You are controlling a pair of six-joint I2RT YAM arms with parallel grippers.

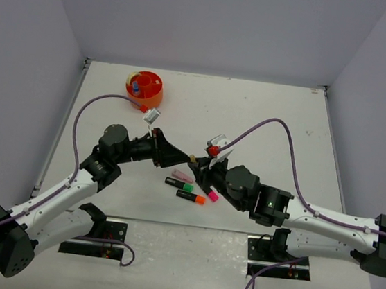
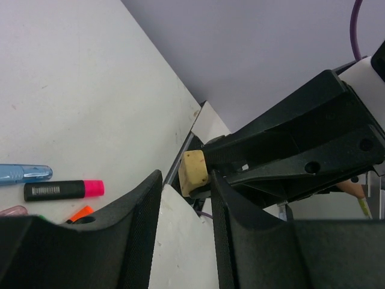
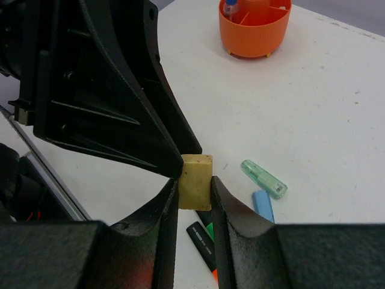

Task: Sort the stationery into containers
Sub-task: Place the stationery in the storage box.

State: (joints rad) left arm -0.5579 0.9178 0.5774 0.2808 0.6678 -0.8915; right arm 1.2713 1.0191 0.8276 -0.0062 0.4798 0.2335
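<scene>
Far beyond my left jaws, toward the back of the table [image 1: 252, 116], sits the orange organiser [image 1: 148, 96], with a blue-capped bottle [image 3: 230, 8] standing in one of its compartments. My left gripper [image 2: 184, 192] is partly open and closing, with the eraser between its fingertips. Its tips reach the tan eraser [image 3: 196, 180], and in the right wrist view one left fingertip meets the eraser's upper corner. My right gripper [image 3: 194, 201] is closed on that eraser, pinching its lower part between both pads, so the block hangs in the air between my two arms. Directly beneath my right jaws lie black highlighters [image 3: 201, 238]. Just to their right are a mint piece [image 3: 263, 179] and a blue piece [image 3: 262, 205].

I read this as a handover, so that my left arm can carry the eraser to the organiser. The weak point is the left side's purchase. It meets only a corner, so closing there could twist the block out of the right pads. If my right jaws open before the left ones have a firm grip, the eraser falls among the highlighters below. With both sets of fingers crowded round so small a block, my left and right fingers may also knock together.
</scene>
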